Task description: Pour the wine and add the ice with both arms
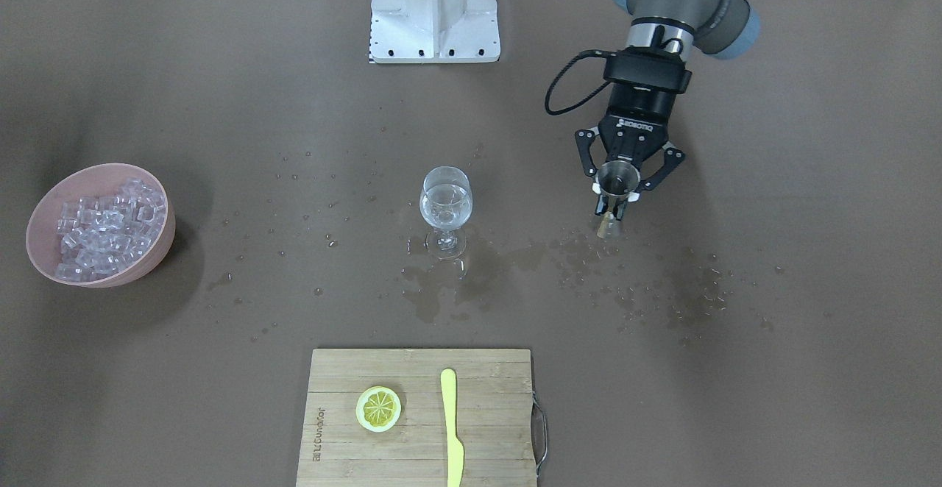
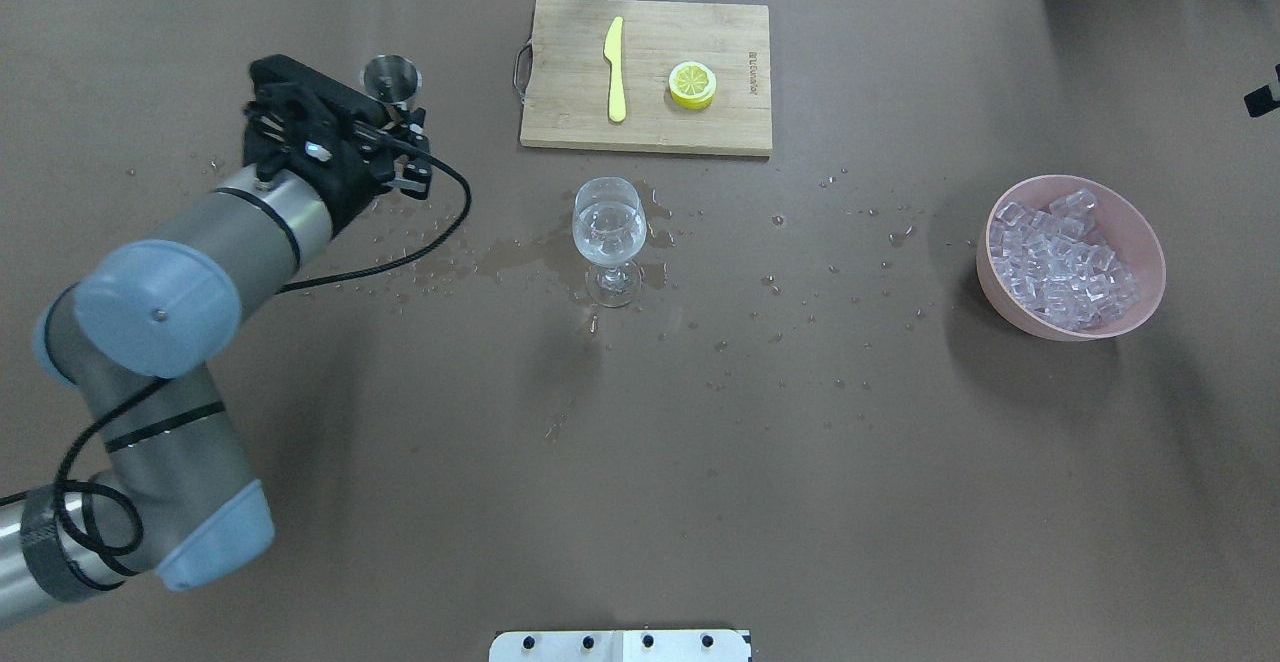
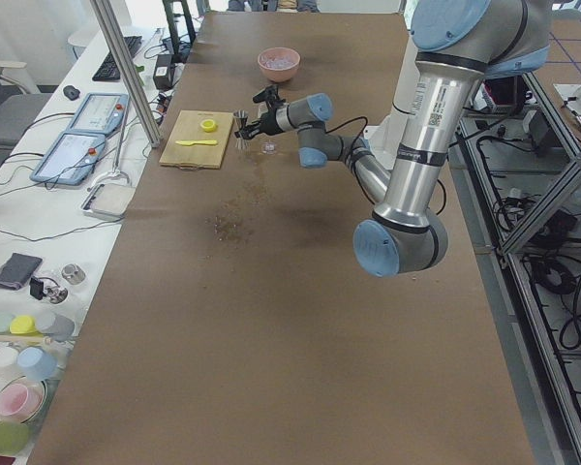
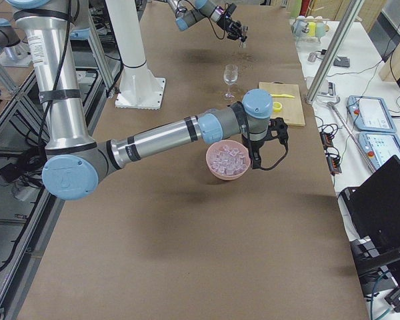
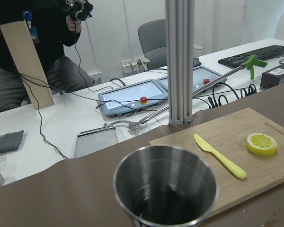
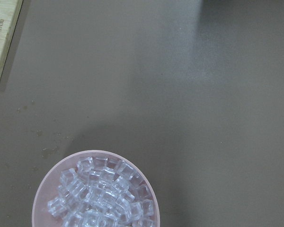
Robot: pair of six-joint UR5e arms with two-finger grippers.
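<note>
Front view: left jaws closed on a steel cup; the wine sits in the glass, well off to their side. Right wrist view: the ice fills a pink bowl (beneath the right jaws, whose opening I cannot tell).

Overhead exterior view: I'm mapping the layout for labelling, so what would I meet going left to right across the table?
Steel cup → wine glass → lemon slice → pink bowl of ice.
</note>
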